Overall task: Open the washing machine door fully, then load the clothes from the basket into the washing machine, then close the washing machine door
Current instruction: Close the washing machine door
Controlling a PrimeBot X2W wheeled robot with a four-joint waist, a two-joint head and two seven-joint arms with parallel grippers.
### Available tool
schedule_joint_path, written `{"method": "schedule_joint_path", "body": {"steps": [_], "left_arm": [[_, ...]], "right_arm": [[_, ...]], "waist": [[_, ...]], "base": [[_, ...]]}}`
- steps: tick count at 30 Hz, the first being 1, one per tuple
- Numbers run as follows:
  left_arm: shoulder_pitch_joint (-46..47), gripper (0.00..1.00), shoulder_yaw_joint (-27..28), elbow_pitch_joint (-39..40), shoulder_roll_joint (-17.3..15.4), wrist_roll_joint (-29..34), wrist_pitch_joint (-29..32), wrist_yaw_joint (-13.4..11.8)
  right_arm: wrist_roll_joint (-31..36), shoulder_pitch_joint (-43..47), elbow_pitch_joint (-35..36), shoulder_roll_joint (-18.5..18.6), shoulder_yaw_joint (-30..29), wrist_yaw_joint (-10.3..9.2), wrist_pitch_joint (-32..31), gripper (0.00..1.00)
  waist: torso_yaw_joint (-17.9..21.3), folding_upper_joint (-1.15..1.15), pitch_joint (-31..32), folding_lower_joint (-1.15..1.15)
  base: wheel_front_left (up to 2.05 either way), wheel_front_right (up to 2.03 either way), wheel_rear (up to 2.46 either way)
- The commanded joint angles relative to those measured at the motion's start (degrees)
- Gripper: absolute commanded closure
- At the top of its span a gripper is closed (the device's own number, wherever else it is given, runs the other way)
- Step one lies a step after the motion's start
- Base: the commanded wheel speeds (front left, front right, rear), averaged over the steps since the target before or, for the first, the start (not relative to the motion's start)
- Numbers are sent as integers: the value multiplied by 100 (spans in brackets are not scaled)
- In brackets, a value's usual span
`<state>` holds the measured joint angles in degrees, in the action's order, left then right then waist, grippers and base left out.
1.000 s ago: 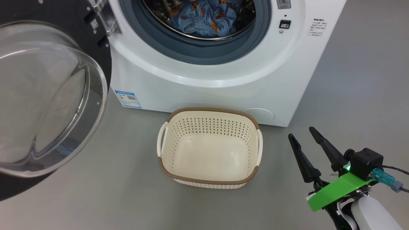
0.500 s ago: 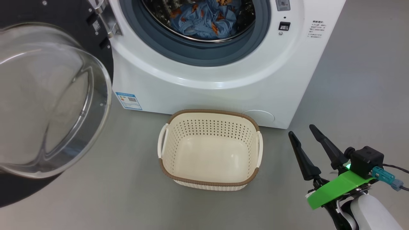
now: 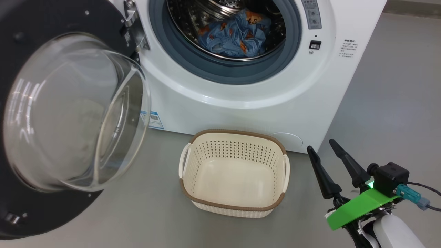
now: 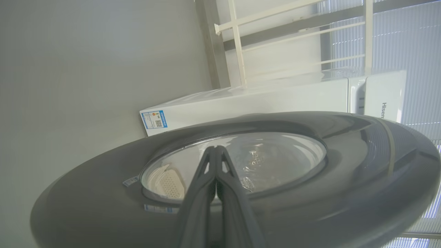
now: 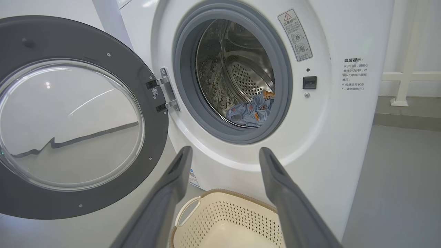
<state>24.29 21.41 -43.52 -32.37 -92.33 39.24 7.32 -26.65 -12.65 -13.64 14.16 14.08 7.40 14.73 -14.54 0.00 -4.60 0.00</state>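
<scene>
Washing machine door [image 4: 361, 165] lay just beyond the left fingers [image 4: 200, 203], pressed together, empty; right fingers [image 3: 322, 175], spread and empty, sat farther off.

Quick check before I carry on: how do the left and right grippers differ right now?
The left gripper is shut, fingers pressed together; the right gripper is open, fingers spread wide. The left gripper points at the outer face of the washing machine door; the right gripper hangs to the right of the basket, facing the washing machine. Both hold nothing.
</scene>
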Motion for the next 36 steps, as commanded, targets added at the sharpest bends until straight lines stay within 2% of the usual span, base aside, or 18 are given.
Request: {"method": "schedule_joint_path", "body": {"steps": [1, 7, 10, 16, 27, 36], "left_arm": [[-47, 100, 73, 222, -228, -111, 190, 16], [-587, 100, -175, 1118, 12, -229, 964, 16], [-837, 100, -236, 1594, 157, -289, 1132, 7], [-1318, 100, -305, 2647, 485, -473, 1343, -209], [-1851, 100, -871, 4429, 1278, -477, 1376, -667], [-1865, 100, -1139, 4805, 1682, -404, 1211, -718]], "right_arm": [[-4, 74, 122, -16, 82, 9, 27, 0], [-71, 172, 112, -133, 61, 9, 27, 0], [-94, 223, 126, -193, 43, 9, 27, 0], [-131, 319, 155, -282, -1, 9, 27, 0], [-117, 349, 232, -420, -128, 9, 27, 0], [-86, 332, 262, -465, -174, 9, 27, 0]], "waist": [[-58, 0, 67, 0], [-112, 0, 245, 0], [-100, 0, 323, 0], [-13, 0, 421, 0], [376, 0, 405, 0], [914, 0, 390, 0]], "base": [[0, 0, 0], [0, 0, 0], [0, 0, 0], [0, 0, 0], [0, 0, 0], [0, 0, 0]]}}
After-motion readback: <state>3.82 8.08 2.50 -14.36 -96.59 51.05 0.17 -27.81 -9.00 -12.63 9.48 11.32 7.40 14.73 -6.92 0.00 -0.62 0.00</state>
